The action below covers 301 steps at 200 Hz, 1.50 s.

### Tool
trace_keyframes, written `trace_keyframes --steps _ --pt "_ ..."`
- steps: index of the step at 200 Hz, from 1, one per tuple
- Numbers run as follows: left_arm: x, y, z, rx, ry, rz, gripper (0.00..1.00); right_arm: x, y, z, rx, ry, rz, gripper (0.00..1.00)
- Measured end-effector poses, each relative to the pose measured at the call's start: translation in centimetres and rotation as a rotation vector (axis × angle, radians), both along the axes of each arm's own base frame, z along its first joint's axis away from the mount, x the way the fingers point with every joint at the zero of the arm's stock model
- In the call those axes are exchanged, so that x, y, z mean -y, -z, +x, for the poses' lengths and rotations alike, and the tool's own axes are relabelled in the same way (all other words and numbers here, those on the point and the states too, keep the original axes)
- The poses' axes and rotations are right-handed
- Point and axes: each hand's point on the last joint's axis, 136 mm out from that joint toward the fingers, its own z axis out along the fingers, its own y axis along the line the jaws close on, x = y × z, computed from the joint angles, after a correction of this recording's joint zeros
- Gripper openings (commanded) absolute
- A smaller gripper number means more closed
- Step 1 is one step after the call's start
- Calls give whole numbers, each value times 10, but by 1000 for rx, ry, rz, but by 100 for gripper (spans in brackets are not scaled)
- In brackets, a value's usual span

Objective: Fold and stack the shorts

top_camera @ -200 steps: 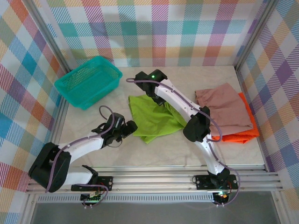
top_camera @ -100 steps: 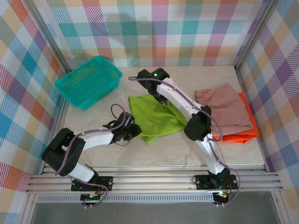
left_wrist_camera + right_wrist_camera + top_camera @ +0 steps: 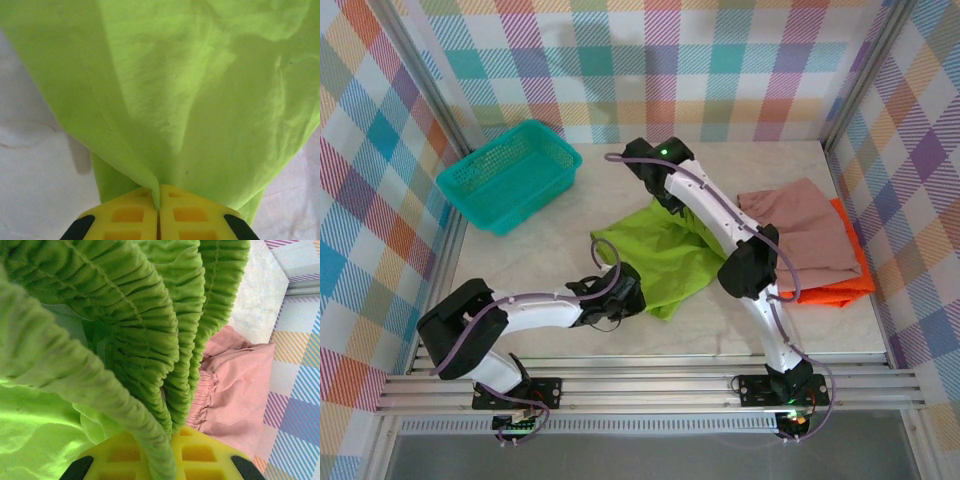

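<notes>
The lime green shorts (image 3: 665, 255) lie spread in the middle of the table, held at two ends. My left gripper (image 3: 628, 292) is shut on their near left edge; in the left wrist view a fold of the green fabric (image 3: 200, 100) is pinched between the yellow fingers (image 3: 125, 216). My right gripper (image 3: 673, 198) is shut on the far end, with the gathered elastic waistband (image 3: 150, 330) clamped between its jaws. At the right lie the dusty pink shorts (image 3: 810, 232) (image 3: 235, 390), resting on top of the bright orange shorts (image 3: 842, 287).
A teal mesh basket (image 3: 510, 175) stands at the back left. Plaid walls and metal frame posts close in the table on three sides. A rail (image 3: 650, 385) runs along the near edge by the arm bases.
My left gripper has moved right to the green shorts' near edge and shut on it. The right gripper has shifted only a little with the waistband, and the green shorts lie spread much as before.
</notes>
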Motion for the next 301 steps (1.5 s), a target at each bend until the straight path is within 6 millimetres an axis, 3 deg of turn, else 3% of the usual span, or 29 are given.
trace_keyframes --steps 48,128,175,230,282,301 --pt "11 16 -4 -18 1 27 12 0 -9 -4 13 13 35 0" --pt "27 14 1 -4 15 13 14 -49 -7 -39 -35 -14 180 0" --pt "27 12 2 7 13 16 24 -67 0 -53 -76 -9 252 0" --pt "22 7 5 31 -2 33 29 -87 20 -68 -180 4 332 2" --pt "21 6 5 35 -5 35 33 -113 54 -86 -320 0 409 4" --pt "17 1 5 48 -9 35 43 -121 66 -90 -362 4 436 9"
